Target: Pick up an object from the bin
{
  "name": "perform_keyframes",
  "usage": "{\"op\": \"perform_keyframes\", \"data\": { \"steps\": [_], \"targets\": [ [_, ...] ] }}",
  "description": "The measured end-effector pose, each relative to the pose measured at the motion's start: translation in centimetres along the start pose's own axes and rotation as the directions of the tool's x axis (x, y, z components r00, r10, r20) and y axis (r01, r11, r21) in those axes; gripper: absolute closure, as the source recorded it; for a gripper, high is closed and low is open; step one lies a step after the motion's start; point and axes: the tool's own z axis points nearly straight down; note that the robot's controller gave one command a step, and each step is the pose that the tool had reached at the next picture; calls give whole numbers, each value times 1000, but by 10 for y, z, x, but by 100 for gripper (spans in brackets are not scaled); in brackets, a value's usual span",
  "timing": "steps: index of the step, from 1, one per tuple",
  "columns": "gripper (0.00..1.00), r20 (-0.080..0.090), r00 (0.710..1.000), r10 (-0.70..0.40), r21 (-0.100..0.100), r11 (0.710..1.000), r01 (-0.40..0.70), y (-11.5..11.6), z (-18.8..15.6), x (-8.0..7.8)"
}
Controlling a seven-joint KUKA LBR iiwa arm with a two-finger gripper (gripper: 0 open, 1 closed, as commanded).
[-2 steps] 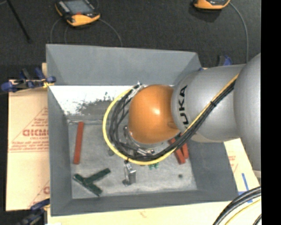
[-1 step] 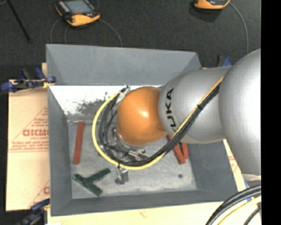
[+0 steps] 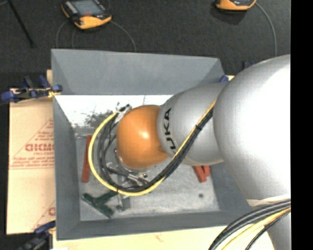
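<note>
at the near edge, the front wall of the grey metal bin (image 3: 146,229) rises plain and unmarked. just behind it, in the front left corner of the bin's floor, a dark green flat angular piece (image 3: 99,201) lies flat, one end toward the corner. the gripper (image 3: 122,199) is down just beside the right end of that green piece, so close that i cannot tell whether they touch. only a bit of grey metal shows beneath the wrist, so i cannot tell whether the gripper is open or closed, nor whether it has hold of anything.

above it a loop of yellow and black cables (image 3: 100,161) curls round an orange domed cover (image 3: 139,136) (part of the robot, not of the bin's load). the cover joins the broad silver arm (image 3: 234,122) reaching in from the right.

the bin's floor is pale grey and faintly speckled. along the left wall lies a slim red-orange stick (image 3: 86,161), lengthwise front to back. it is well apart from a red blocky piece (image 3: 201,172) that peeks out under the arm on the right. farther back, the floor carries dark scuff marks (image 3: 93,117) near its left side.

beyond the bin stretches a dark floor (image 3: 161,24). on it rests an orange-and-black device (image 3: 86,13) with a thin wire looping off it.
</note>
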Motion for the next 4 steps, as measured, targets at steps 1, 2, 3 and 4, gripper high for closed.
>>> {"op": "perform_keyframes", "data": {
  "steps": [1,2,3,4],
  "targets": [
    [100,0,987,-164,1,987,164,40,9,6],
    [100,0,987,-161,1,987,161,40,9,6],
    [100,3,989,-146,1,989,146,47,-101,-20],
    [100,3,989,-145,0,989,145,47,-101,-20]
  ]
}}
